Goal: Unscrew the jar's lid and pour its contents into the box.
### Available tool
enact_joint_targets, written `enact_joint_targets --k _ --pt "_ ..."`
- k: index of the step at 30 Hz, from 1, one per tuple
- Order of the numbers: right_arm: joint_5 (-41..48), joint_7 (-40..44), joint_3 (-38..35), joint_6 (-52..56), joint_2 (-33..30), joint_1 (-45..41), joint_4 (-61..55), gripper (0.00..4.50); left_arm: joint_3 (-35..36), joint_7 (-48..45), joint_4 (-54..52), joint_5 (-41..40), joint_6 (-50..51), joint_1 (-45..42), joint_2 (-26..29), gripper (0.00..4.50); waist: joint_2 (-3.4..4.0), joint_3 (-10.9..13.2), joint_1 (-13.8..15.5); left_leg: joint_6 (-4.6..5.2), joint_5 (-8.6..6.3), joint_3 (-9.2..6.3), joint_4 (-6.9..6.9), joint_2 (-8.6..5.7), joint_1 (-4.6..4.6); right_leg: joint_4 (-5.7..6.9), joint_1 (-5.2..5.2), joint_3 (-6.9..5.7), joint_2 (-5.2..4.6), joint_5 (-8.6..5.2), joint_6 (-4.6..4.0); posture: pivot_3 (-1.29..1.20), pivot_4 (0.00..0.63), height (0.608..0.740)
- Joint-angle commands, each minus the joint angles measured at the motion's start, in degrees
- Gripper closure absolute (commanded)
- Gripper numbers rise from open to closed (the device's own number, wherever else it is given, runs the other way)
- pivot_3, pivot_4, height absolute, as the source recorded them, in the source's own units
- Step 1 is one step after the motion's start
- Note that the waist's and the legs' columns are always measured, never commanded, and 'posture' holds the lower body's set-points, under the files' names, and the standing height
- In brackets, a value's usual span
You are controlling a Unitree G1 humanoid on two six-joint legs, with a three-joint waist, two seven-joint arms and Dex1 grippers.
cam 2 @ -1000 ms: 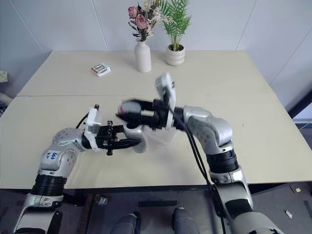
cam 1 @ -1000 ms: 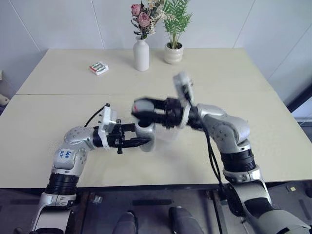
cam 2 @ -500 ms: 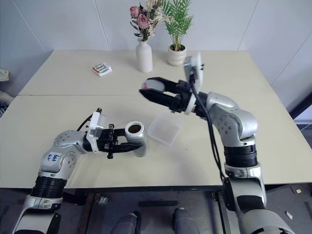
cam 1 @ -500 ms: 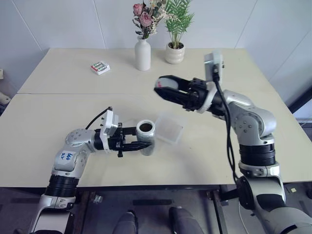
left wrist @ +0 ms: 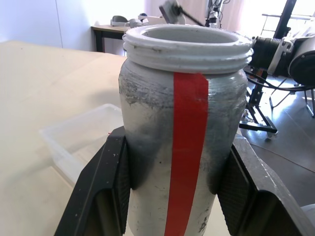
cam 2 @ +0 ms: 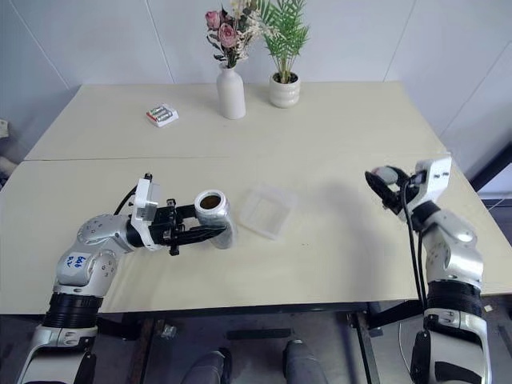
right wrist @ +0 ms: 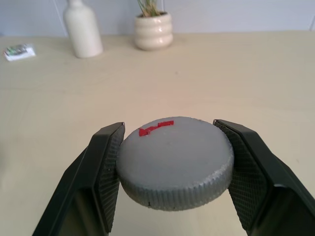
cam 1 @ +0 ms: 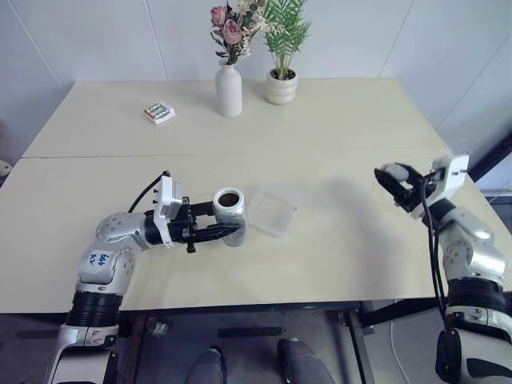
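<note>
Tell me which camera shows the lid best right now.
The right wrist view: the lid sits close up, clamped between the right gripper fingers, red mark on top. In the eye views it is a small grey shape in that gripper near the table's right edge.

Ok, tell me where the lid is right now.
The lid is off the jar and clamped in the right gripper, out over the table's right side, well to the right of the box.
</note>
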Motion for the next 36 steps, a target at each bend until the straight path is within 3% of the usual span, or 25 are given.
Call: enact_joint_targets --k 1,10,16,19,28,36 --pt "-1.48 -1.38 0.81 -4.15 1.83 -0.98 3.75 1.89 1.32 0.50 -2.41 -1.88 0.00 -0.26 0.13 2.56 0.00 0.00 -0.40 0.00 0.00 0.01 0.03 0.00 0.01 0.00 0.01 0.02 0.01 0.02 0.03 0.00 0.150 0.740" --pt "-4.54 -0.95 3.60 -7.96 3.19 -2.56 13.44 1.89 1.53 1.18 -3.05 -2.37 0.23 -0.39 0.41 2.56 0.00 0.00 -0.56 0.02 0.02 0.09 0.04 -0.05 0.02 -0.02 0.01 0.20 0.01 0.08 0.14 0.00 0.150 0.740" --pt "-3.73 0.68 3.27 -7.58 2.87 -2.96 13.80 0.02 1.64 1.47 -2.76 -2.62 0.21 -0.87 0.62 2.56 0.00 0.00 -0.54 0.02 0.02 0.09 0.07 -0.05 0.06 0.00 0.05 0.22 0.03 0.09 0.15 0.00 0.150 0.740" --pt "-3.09 1.79 2.94 -7.17 2.40 -2.55 11.93 0.02 1.78 1.58 -2.43 -2.55 0.05 -1.21 0.55 2.56 0.00 0.00 -0.55 0.02 0.02 0.09 0.07 -0.04 0.06 0.00 0.05 0.22 0.04 0.09 0.15 0.00 0.150 0.740" --pt "2.63 13.50 6.19 4.07 -3.48 1.62 -12.74 0.02 2.19 1.60 -1.06 -2.59 1.54 -2.93 1.86 2.56 0.01 0.00 -0.45 0.02 0.02 0.09 0.07 -0.05 0.02 -0.01 0.03 0.23 0.03 0.10 0.19 0.00 0.150 0.740" --pt "9.31 23.49 12.41 19.38 -13.71 4.68 -38.48 0.02 1.92 1.56 4.86 1.06 -1.81 -6.76 2.82 2.56 0.01 0.02 -0.12 0.02 0.01 0.06 0.09 -0.05 0.01 -0.01 0.03 0.21 0.05 0.10 0.18 0.00 0.150 0.740"
